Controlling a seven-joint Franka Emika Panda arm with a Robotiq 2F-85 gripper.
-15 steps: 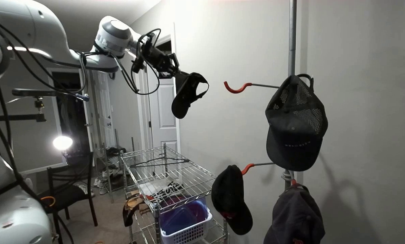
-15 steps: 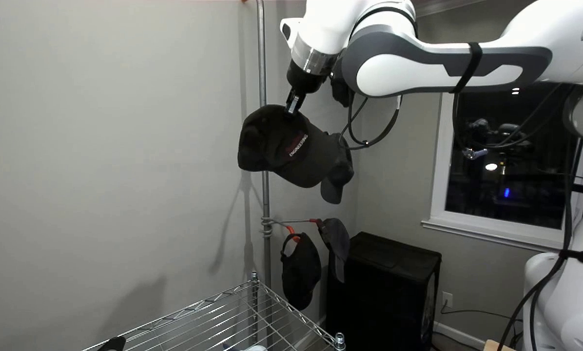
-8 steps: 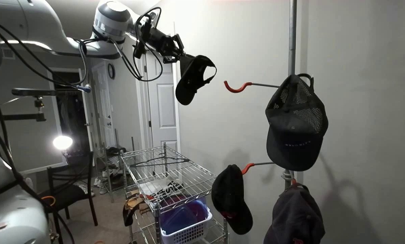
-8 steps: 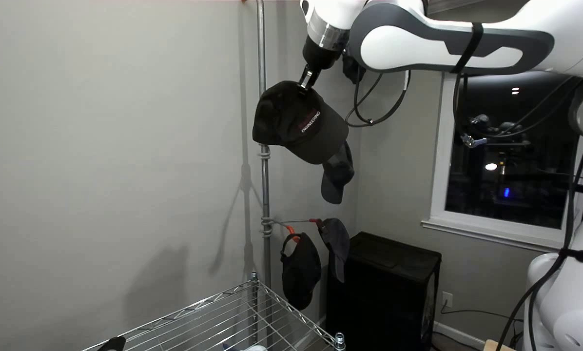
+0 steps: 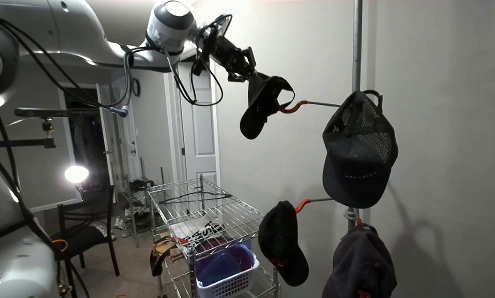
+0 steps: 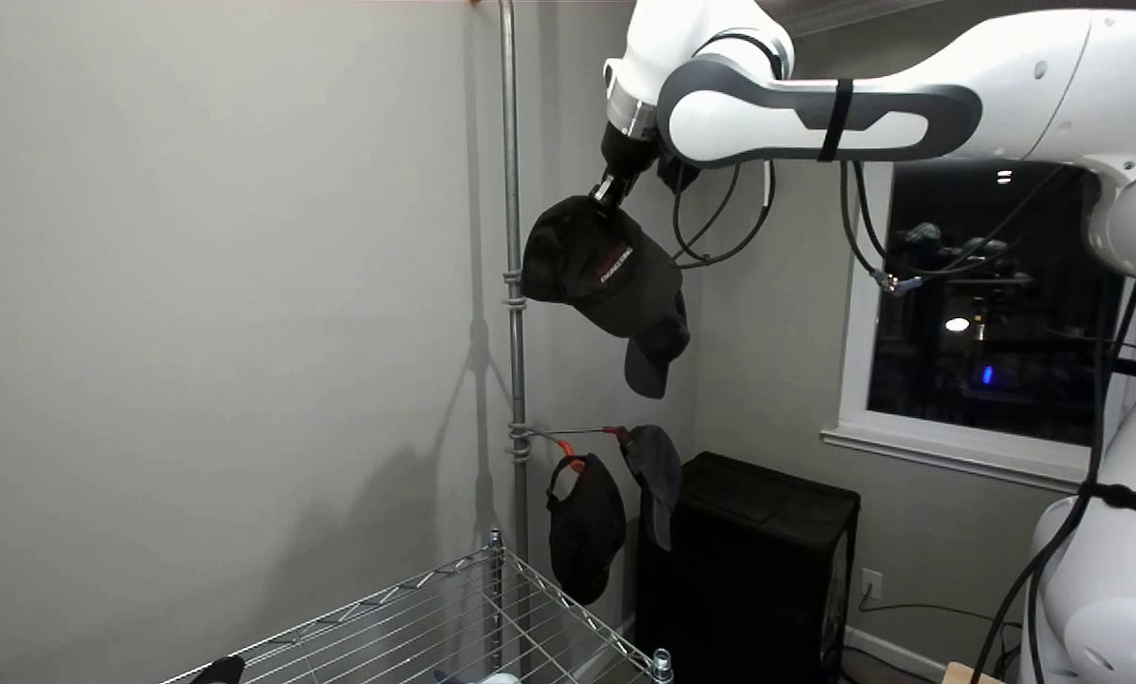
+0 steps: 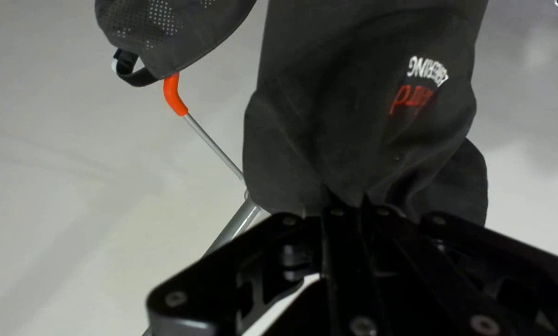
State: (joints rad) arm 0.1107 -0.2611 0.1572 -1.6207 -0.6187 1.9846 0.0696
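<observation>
In an exterior view, a dark chair (image 5: 88,240) stands at the left. Next comes a wire shelf (image 5: 191,253), a thin black hanger (image 5: 206,199) lying toward its far edge and a white basket (image 5: 229,285) sitting below its near edge. Higher up, the claw (image 5: 251,74) is clenched on a fold of a black cap (image 5: 262,103), which hangs in the air above the shelf's right corner, bill tilted down, strap opening toward the right; in the wrist view white and red lettering shows on its front. An upper red hook (image 5: 289,110) meets the cap's outline beside that opening; whether they touch, I cannot tell. By the shelf's right corner, a lower cap (image 5: 282,244) hangs on a lower red hook (image 5: 302,205). Farther right, a mesh-backed cap (image 5: 360,157) hangs before a metal pole (image 5: 357,41), and below it a dark cap (image 5: 361,265), cut off at the bottom.
</observation>
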